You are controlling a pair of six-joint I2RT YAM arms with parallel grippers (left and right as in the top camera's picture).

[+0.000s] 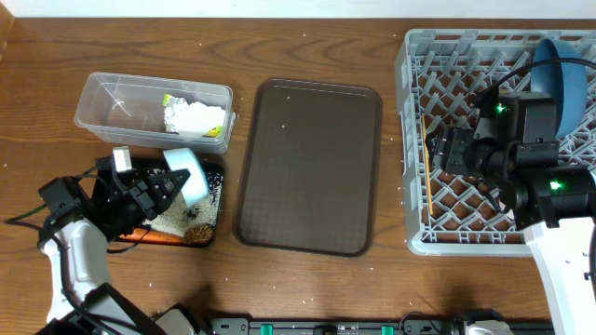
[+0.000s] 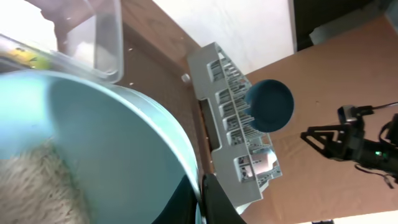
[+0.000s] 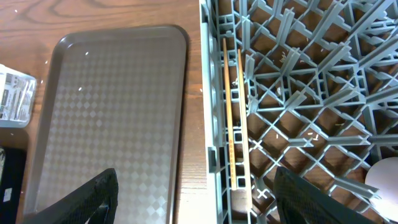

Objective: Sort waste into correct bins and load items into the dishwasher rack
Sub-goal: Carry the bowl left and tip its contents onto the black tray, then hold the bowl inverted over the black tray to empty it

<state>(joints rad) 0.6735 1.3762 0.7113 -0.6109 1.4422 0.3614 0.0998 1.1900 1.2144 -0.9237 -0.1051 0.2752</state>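
White bowl [image 1: 193, 172] rim clamped in left pincer [image 1: 170, 187]; right pincer [image 3: 196, 199] apart above chopsticks [image 3: 235, 124].

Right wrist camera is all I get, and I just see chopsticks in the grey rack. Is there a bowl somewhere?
Observer: Yes. The left gripper is clamped on a white bowl, tilted over the black tray.
Operator: Is anything in it?
Observer: There's rice lying inside the bowl.
Operator: Anything else in my rack?
Observer: A dark blue bowl stands on edge in the corner at the overhead view's top right.
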